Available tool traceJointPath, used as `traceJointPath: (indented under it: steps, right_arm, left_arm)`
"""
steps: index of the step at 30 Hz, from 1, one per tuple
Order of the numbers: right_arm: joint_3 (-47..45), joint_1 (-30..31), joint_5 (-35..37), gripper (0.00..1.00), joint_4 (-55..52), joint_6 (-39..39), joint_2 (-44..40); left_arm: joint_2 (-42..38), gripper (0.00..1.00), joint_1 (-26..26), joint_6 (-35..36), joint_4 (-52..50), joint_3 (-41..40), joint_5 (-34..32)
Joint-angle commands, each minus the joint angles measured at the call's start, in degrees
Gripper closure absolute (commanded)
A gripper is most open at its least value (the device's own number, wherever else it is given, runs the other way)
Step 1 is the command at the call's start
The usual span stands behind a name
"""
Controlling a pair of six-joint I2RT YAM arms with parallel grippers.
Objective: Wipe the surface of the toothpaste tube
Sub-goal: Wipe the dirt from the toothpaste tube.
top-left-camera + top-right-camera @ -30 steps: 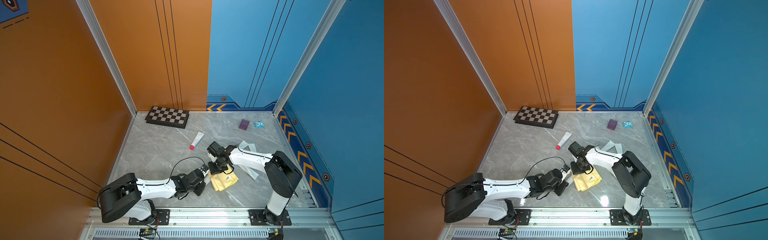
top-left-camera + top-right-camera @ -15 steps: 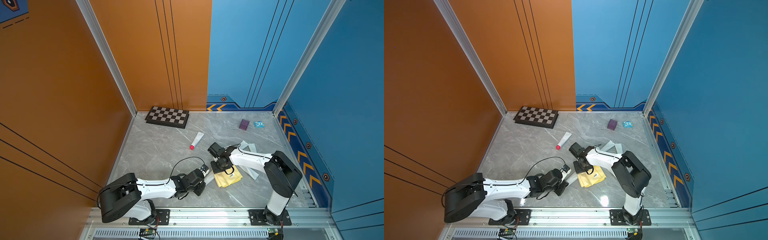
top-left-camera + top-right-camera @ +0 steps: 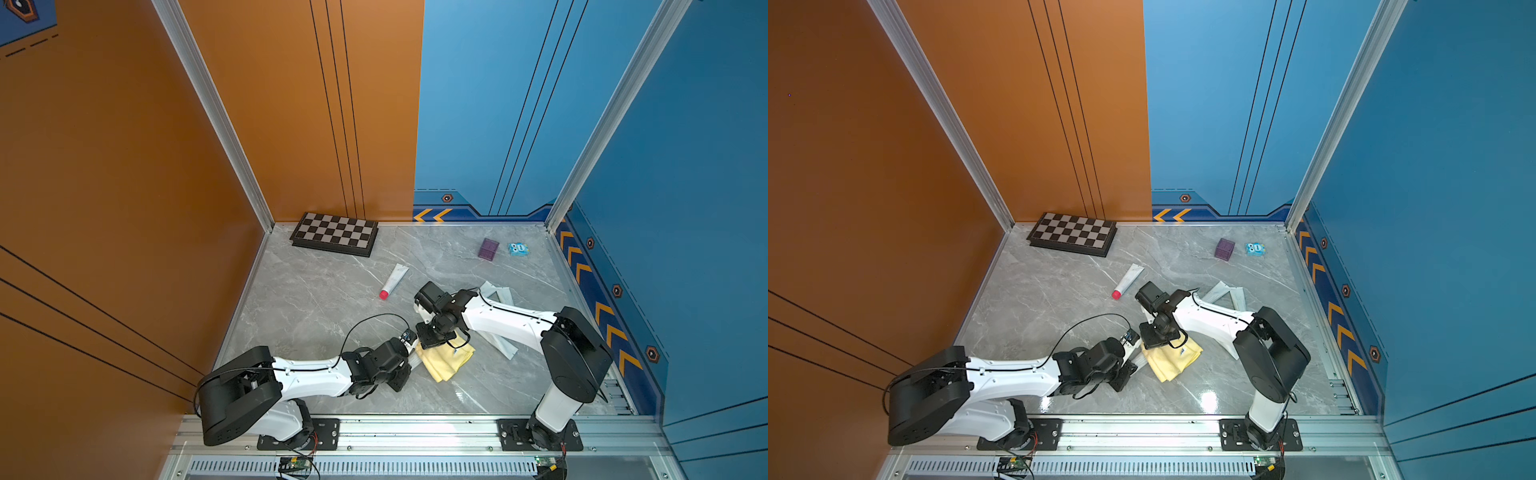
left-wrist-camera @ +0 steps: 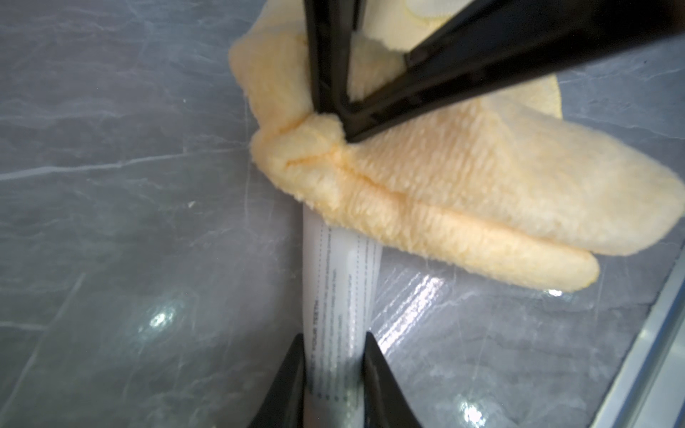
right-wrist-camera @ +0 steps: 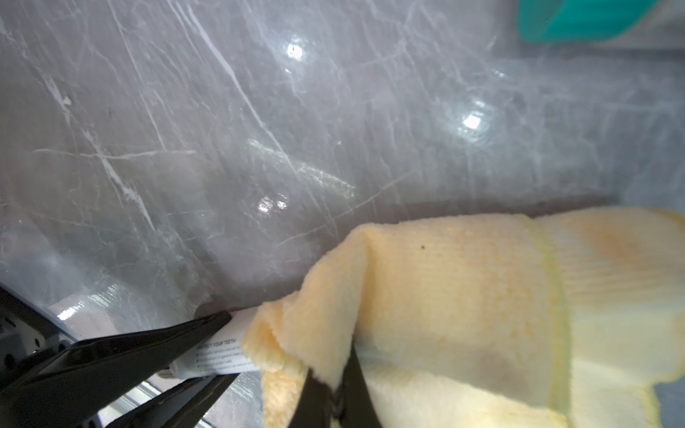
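L gripper (image 4: 333, 336) is pinching the tube (image 4: 341, 281) near one end, jaws pressing on its two sides, holding it low at the front-centre of the table (image 3: 311, 307), btw the two arms in both top views. The tube's other end is running in under the cloth (image 4: 463, 185), so that end isn't showing. R gripper (image 4: 335, 122) is pointing down from above w/ jaws squeezed together on a bunched fold of the yellow cloth. The cloth is lying over the tube & touching its upper side, w/ the rest draping onto the table toward the R arm. Can't tell if the tube is resting on the table or hanging just above it. A 2nd tube (image 3: 394, 281) w/ red cap is lying farther back, well apart from both grippers. Chessboard (image 3: 334, 235) is sitting against the back wall. Purple box (image 3: 488, 248) & blue pack (image 3: 518, 248) are sitting near the back R corner.
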Motion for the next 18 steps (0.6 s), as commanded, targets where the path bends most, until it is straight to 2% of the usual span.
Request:
traceJointPath:
  steps: [1,8,18]
  right_arm:
    - [-0.9,-0.1,0.2,1.00,-2.0,-0.4,1.7]
    - [-4.1,-1.2,5.2,1.00,-0.8,-1.2,7.6]
    - [-7.4,-1.6,19.7,1.00,-3.6,-1.9,10.1]
  left_arm:
    - [1.9,0.76,-0.7,0.4,-5.9,-2.0,-1.4]
    - [1.3,0.76,-0.6,0.4,-5.9,-2.1,-1.5]
    - [0.5,0.76,-0.7,0.4,-5.8,-2.3,-1.6]
